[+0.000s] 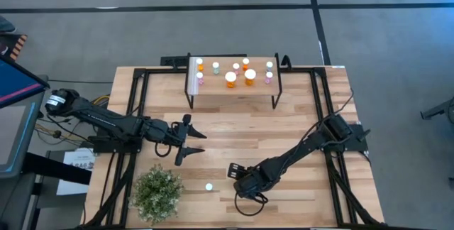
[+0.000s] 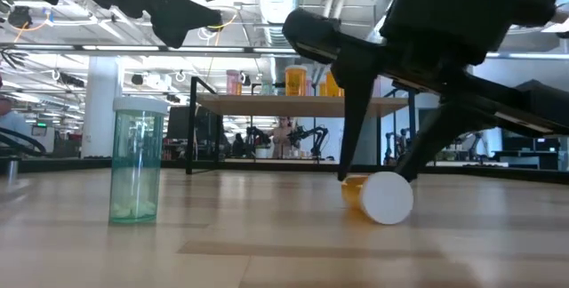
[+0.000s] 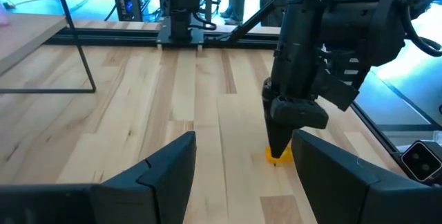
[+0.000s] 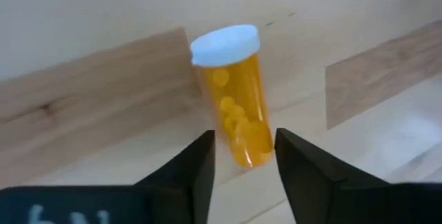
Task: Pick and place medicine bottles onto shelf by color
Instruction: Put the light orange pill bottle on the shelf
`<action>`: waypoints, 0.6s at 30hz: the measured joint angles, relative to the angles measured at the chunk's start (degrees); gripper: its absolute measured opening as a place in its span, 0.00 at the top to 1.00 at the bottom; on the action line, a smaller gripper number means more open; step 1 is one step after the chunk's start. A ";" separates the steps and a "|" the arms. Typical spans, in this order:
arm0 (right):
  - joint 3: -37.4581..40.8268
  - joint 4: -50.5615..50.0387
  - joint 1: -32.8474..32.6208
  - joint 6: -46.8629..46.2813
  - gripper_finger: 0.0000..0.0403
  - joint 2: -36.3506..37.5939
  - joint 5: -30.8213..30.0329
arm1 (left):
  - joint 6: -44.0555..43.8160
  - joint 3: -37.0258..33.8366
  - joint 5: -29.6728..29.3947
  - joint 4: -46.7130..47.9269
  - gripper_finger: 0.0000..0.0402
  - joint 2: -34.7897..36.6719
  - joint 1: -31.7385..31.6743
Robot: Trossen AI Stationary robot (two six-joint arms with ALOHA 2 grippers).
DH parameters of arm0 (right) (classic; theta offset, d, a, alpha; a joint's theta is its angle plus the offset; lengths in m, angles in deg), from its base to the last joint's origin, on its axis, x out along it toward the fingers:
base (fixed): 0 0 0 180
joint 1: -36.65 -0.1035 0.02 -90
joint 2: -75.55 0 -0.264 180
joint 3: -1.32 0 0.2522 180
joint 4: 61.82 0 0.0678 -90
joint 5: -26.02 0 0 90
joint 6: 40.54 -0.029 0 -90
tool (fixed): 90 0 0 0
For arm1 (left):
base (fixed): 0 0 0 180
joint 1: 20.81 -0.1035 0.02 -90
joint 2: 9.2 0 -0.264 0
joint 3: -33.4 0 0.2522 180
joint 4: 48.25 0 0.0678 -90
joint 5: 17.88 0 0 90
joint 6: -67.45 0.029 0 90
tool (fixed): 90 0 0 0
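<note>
An orange bottle (image 4: 238,106) with a white cap lies on its side on the table near the front; it also shows in the low view (image 2: 382,197). My right gripper (image 4: 245,165) is open and points down over it, its fingers close on either side of the bottle's bottom end. In the high view my right gripper (image 1: 237,177) hides this bottle. A pale green bottle (image 1: 208,186) stands upright on its base to its left. My left gripper (image 1: 198,143) is open and empty, left of centre. The shelf (image 1: 233,91) at the far edge carries several bottles (image 1: 230,78).
A bushy potted plant (image 1: 157,191) stands at the front left, close to the green bottle (image 2: 135,159). The shelf's thin black legs (image 1: 189,99) stand on the far part of the table. Bare wood lies between the shelf and both grippers.
</note>
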 joint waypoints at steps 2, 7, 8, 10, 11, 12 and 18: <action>0.02 0.93 0.00 -0.64 0.61 0.00 0.05 | 0.00 0.00 -0.02 -0.01 0.44 0.00 0.00; 0.00 1.86 0.07 -0.83 0.69 0.00 1.63 | 0.00 -0.02 -0.07 -0.02 0.44 0.00 0.00; 0.00 2.21 0.23 -0.85 0.70 0.00 2.46 | 0.01 -0.02 -0.07 -0.02 0.44 0.00 0.00; 0.00 2.60 0.37 -0.98 0.71 0.03 3.58 | 0.02 -0.02 -0.07 -0.02 0.44 0.00 0.00; 0.00 2.72 0.56 -1.35 0.70 0.04 3.85 | 0.02 -0.02 -0.08 -0.02 0.44 0.00 0.00; 0.00 2.88 0.80 -1.83 0.70 0.04 4.26 | 0.02 -0.02 -0.10 -0.02 0.44 0.00 0.00; -0.09 3.57 1.83 -6.29 0.67 -0.58 7.25 | 0.20 -0.02 -0.09 -0.02 0.44 0.00 0.00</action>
